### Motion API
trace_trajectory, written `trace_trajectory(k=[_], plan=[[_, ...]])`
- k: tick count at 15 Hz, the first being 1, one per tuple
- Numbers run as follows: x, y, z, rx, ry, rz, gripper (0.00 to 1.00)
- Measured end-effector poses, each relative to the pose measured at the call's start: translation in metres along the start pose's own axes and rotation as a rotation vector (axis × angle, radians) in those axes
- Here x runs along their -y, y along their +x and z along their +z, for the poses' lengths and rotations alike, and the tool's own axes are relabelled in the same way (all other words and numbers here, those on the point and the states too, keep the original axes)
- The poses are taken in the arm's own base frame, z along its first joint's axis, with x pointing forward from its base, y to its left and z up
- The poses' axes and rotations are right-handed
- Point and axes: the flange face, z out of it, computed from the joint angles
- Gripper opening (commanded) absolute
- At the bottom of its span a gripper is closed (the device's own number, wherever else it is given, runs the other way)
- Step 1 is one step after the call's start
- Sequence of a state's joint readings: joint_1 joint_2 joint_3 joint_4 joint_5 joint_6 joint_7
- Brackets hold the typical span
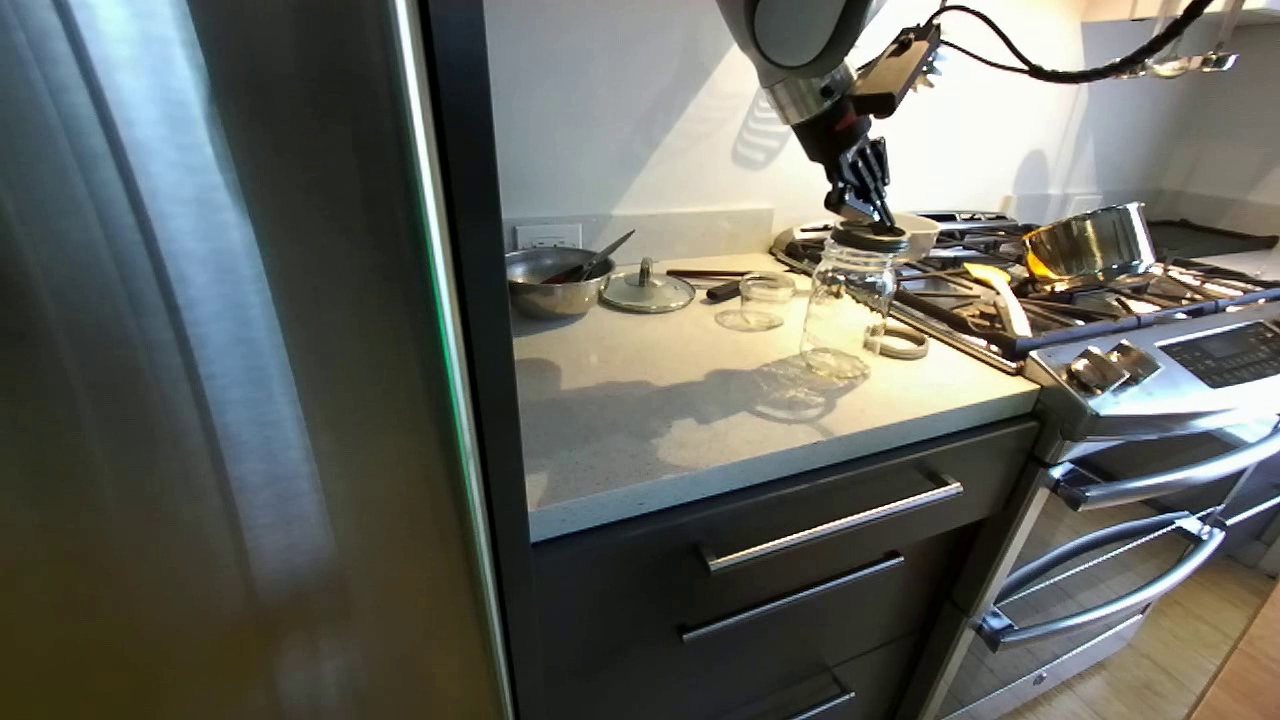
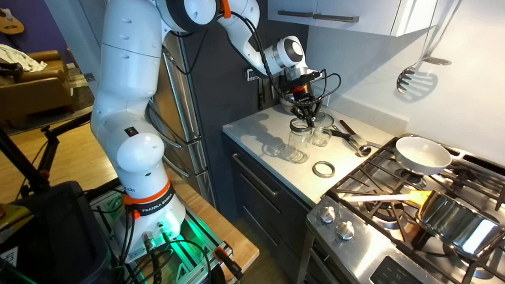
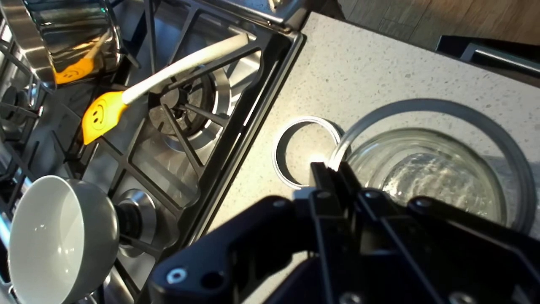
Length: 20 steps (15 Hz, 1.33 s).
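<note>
Two jaws closed tight together, my pincer (image 3: 331, 168) is at the edge of a metal band (image 3: 434, 105) atop an upright glass jar (image 1: 850, 310) on the counter (image 1: 600, 460); whether it pinches that I can't tell. Nearby stands a smaller jar (image 2: 321, 137), and farther off a metal bowl (image 1: 550, 302) holds a dark utensil (image 1: 605, 257). A white bowl (image 3: 63, 240) and tilted pot (image 2: 457, 225) sit on the stove (image 2: 367, 252).

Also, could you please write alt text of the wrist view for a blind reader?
A closed black gripper at the rim of a glass jar; whether it grips is unclear. A metal ring lies on the counter; a bowl, a pot and a yellow-tipped spatula are on the stove.
</note>
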State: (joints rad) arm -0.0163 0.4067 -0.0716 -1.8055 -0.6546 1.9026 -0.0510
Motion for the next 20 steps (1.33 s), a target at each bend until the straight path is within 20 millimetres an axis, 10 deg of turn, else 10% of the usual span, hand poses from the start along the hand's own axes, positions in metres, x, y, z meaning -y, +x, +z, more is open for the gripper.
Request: trace_trajectory(k=[20], plan=[[-0.001, 0.017, 0.0, 0.034, -0.01, 0.003, 0.02]])
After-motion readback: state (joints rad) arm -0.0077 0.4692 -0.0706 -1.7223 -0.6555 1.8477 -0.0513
